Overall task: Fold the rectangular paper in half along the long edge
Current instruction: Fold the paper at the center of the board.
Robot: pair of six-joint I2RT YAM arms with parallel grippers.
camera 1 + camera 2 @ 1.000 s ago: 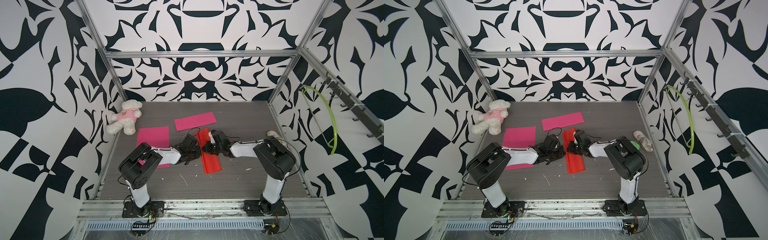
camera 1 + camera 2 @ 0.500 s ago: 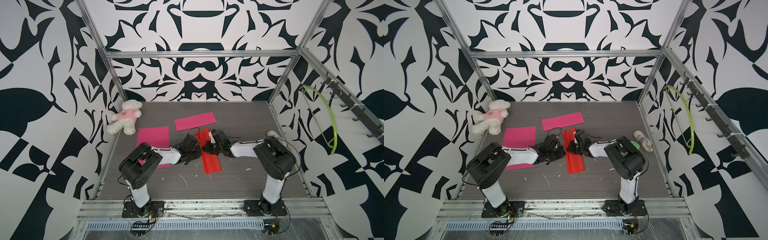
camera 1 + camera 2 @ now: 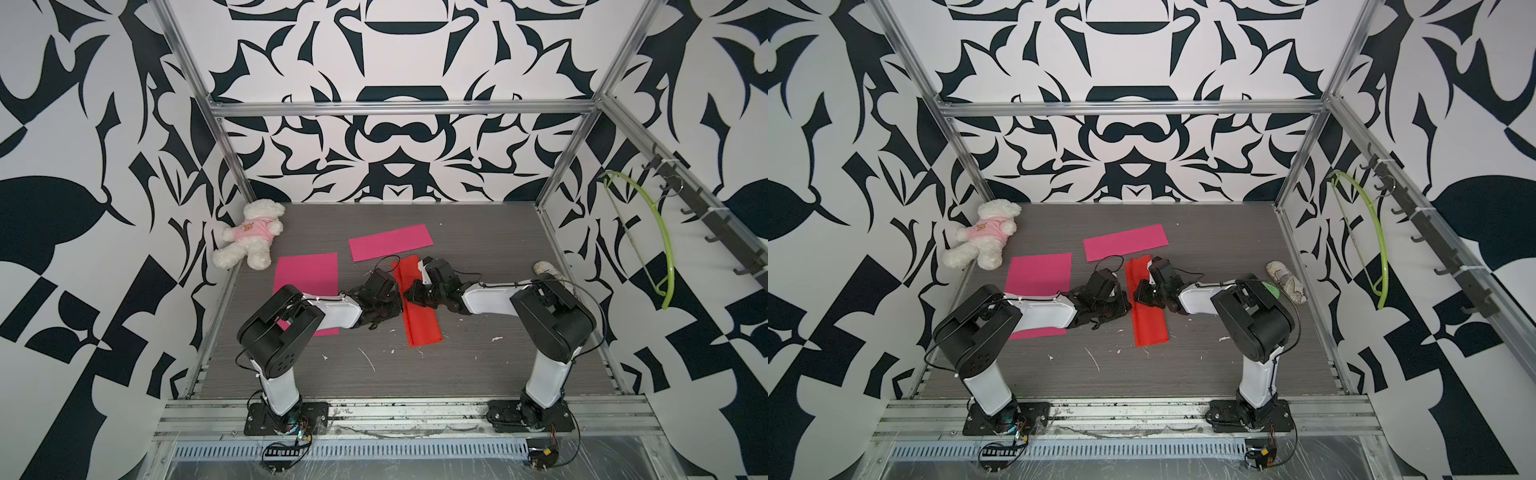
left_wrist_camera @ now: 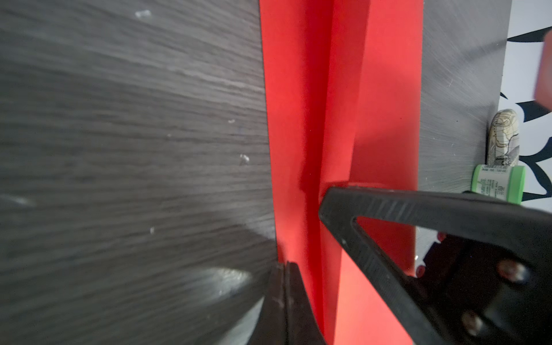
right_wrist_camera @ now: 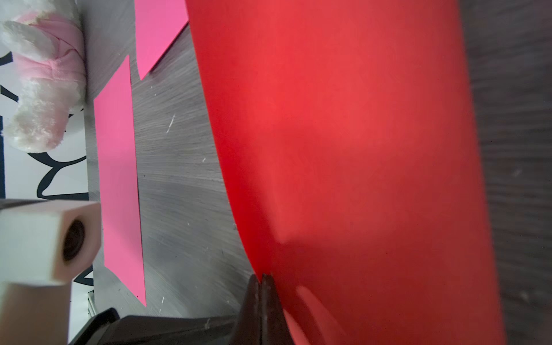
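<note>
Pinching the red paper (image 3: 422, 328) at its raised long edge, prob., right gripper (image 5: 263, 279) has jaws closed; left gripper (image 4: 282, 270) jaws together w/ tips at paper's opposite edge; sheet lies btw both.

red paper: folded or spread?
Partly folded. In the left wrist view the red paper shows a lengthwise crease with one flap raised, not flat. Right fingers pinch its edge.

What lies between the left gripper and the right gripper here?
Only the red paper, partly folded, lies between the left gripper and the right gripper. Both top views show it; the left wrist view shows its raised flap.
</note>
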